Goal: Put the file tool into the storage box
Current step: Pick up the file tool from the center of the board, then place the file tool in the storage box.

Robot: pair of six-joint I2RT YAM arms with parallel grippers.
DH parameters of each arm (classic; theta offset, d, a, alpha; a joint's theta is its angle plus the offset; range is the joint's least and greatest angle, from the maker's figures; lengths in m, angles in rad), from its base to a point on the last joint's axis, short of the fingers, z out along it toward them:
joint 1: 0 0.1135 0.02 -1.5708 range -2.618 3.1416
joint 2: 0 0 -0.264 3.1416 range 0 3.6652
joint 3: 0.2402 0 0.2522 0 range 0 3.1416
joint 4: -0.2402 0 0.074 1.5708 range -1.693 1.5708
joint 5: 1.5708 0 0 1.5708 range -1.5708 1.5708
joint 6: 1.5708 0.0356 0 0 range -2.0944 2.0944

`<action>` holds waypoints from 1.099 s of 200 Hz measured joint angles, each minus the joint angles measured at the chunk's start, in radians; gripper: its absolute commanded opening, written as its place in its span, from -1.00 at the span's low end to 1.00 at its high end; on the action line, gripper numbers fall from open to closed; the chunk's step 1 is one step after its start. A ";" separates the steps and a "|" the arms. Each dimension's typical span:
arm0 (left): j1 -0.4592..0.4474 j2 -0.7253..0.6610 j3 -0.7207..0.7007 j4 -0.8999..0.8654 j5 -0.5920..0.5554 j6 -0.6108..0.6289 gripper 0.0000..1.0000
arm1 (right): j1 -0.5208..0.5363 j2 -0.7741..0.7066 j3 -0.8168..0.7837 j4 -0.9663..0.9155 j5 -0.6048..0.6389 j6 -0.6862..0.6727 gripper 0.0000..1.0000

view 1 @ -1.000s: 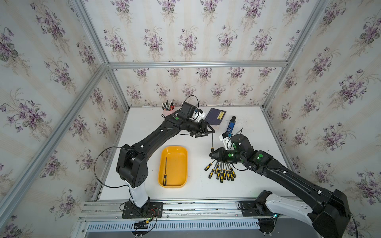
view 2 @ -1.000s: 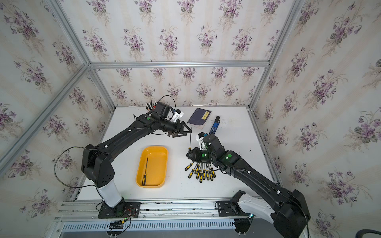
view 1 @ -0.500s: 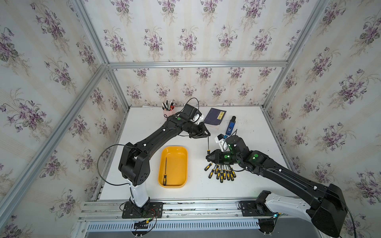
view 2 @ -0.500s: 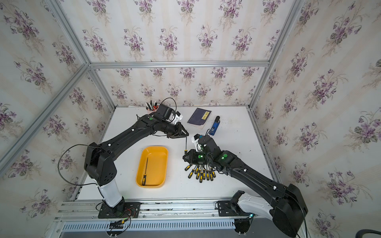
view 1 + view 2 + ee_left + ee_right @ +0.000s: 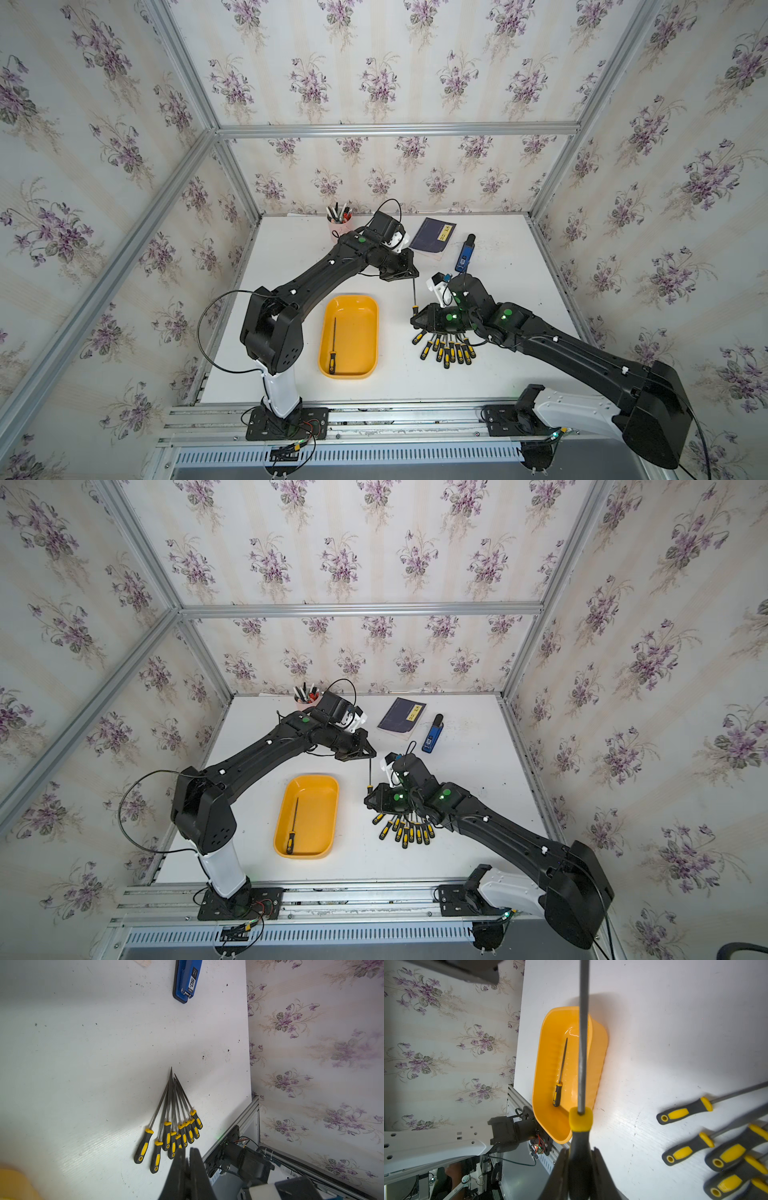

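The right fingers (image 5: 558, 1174) clamp the file (image 5: 413, 293) by its handle. In both top views its long axis runs six to twelve o'clock, and the left fingers (image 5: 199, 1167) pinch the tip.

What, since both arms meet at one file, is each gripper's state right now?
Left gripper: closed, apparently pinching the raised file at its shaft tip.
Right gripper: closed on that file's handle.
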 measured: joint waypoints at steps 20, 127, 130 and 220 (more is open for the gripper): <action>0.000 -0.002 0.009 -0.015 -0.016 0.011 -1.00 | -0.001 0.006 0.000 0.009 -0.003 -0.001 -0.35; 0.129 -0.151 -0.062 -0.265 -0.151 0.208 -1.00 | -0.005 0.037 0.100 -0.083 0.073 -0.050 0.96; 0.135 -0.156 -0.068 -0.272 -0.159 0.213 -1.00 | -0.006 0.037 0.101 -0.086 0.079 -0.052 0.97; 0.214 -0.186 -0.264 -0.357 -0.382 0.317 -1.00 | -0.013 0.013 0.080 -0.128 0.120 -0.055 0.95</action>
